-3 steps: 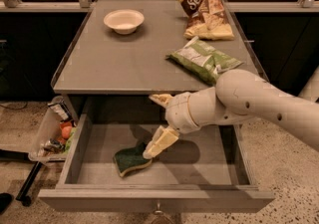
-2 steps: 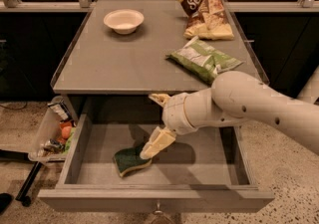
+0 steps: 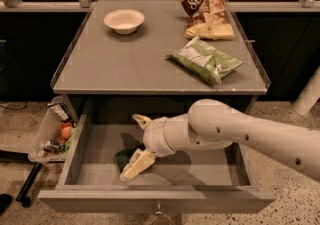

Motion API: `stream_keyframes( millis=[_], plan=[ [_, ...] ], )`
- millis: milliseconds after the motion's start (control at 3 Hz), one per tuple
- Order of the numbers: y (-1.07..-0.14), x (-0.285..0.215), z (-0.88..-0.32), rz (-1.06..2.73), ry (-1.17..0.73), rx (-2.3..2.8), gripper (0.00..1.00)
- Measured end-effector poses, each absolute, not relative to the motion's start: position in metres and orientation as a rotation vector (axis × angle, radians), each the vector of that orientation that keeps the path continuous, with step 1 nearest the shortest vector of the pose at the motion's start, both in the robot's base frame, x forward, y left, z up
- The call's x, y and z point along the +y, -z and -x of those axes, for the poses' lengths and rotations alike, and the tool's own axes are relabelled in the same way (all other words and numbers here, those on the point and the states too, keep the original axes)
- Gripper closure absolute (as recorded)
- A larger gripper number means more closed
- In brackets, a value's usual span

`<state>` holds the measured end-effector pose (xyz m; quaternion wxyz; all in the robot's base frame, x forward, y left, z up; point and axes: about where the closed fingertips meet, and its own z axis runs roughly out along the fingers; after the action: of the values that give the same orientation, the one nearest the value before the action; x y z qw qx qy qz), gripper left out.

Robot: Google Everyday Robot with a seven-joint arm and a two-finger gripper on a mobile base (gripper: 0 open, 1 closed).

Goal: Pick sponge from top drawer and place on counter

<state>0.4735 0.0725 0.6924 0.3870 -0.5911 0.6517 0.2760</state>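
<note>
The top drawer (image 3: 75, 151) is pulled open below the counter (image 3: 135, 66), with its small knob (image 3: 159, 213) on the front panel. The sponge (image 3: 121, 158) lies on the drawer floor left of centre. Its dark green face shows, and it is partly hidden behind my lower finger. My gripper (image 3: 138, 142) is inside the drawer right over the sponge and is open. One finger (image 3: 141, 119) is behind the sponge and the other finger (image 3: 135, 165) is in front of it. My arm reaches in from the right.
On the counter stand a white bowl (image 3: 124, 20) at the back left, a brown chip bag (image 3: 204, 9) at the back right and a green snack bag (image 3: 206, 59) right of centre. A clear plastic bin (image 3: 51, 136) of items sits on the floor, left of the drawer.
My gripper has moved left and down in the drawer. Its front finger now lies over the sponge instead of beside it. The sponge has not moved.
</note>
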Motion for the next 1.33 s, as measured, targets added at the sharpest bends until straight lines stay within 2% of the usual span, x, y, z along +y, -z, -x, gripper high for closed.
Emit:
stream_keyframes(
  millis=[333,667,1333],
  plan=[
    [-0.653,0.106,-0.475,1.511,-0.804,1.614,0.00],
    [-0.663,0.092,-0.498,1.543,-0.789,1.631,0.00],
    [-0.649,0.093,-0.498,1.531,-0.827,1.646,0.00]
  ],
)
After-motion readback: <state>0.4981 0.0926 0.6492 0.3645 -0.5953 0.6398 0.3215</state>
